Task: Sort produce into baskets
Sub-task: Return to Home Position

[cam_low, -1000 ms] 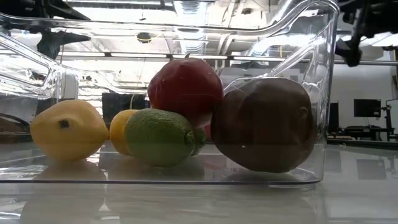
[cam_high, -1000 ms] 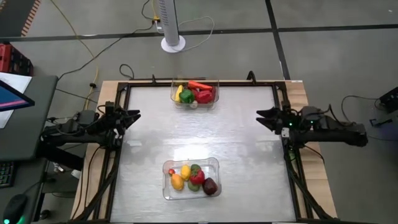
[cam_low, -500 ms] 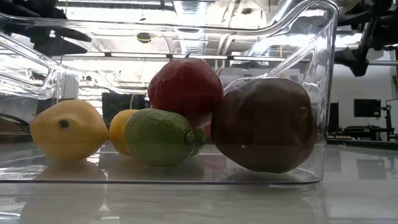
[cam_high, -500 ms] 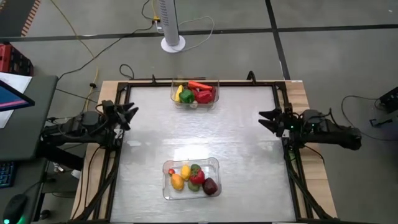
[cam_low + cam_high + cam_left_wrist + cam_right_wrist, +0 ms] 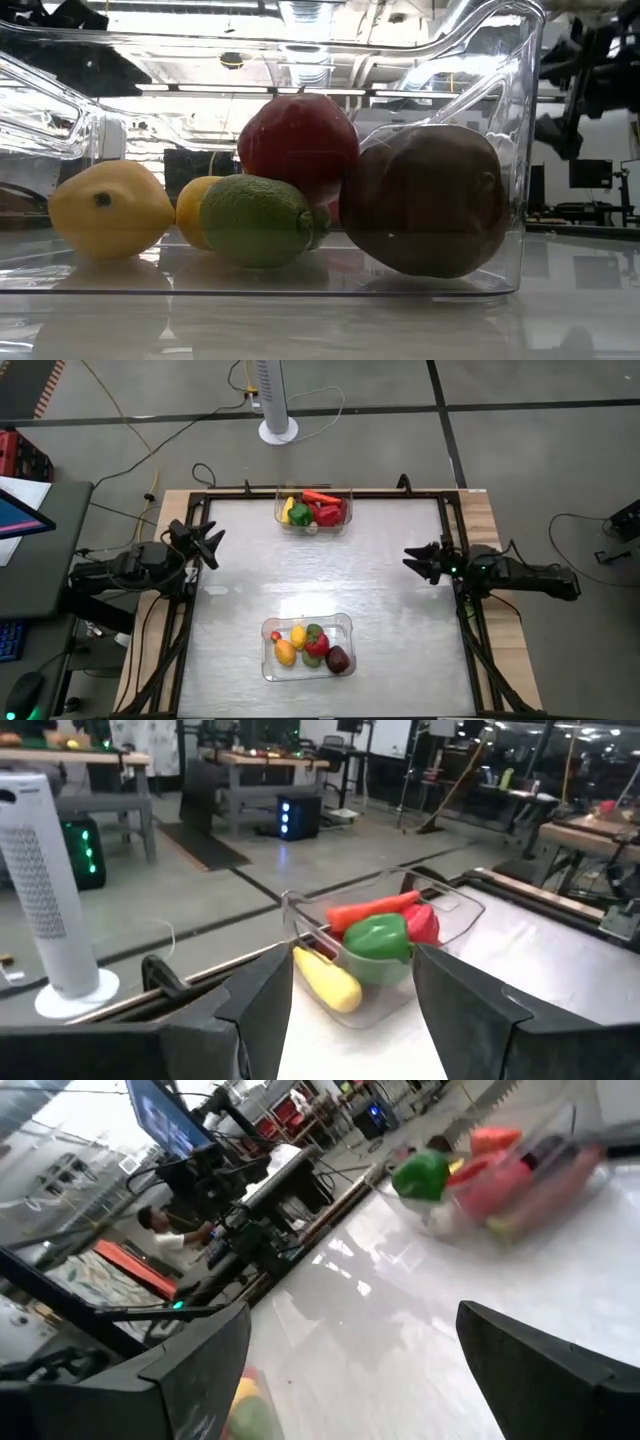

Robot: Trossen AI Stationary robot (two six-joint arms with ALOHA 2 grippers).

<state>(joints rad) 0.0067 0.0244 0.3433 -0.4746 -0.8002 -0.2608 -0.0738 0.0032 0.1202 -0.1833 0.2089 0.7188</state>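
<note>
two clear bins with low walls and rounded corners stood well apart. the far bin [image 5: 345,526] held a long orange carrot [image 5: 320,496] lying along its back wall, a green pepper [image 5: 300,514], a red piece [image 5: 328,514] and a long yellow piece [image 5: 288,510] at one end. the near bin [image 5: 268,670] held a dark maroon fruit [image 5: 425,200] just beside a round red fruit [image 5: 298,140], a green lime [image 5: 258,220] in front of the red one, a yellow lemon [image 5: 110,210] and an orange-yellow piece [image 5: 190,205] partly hidden behind the lime.
</note>
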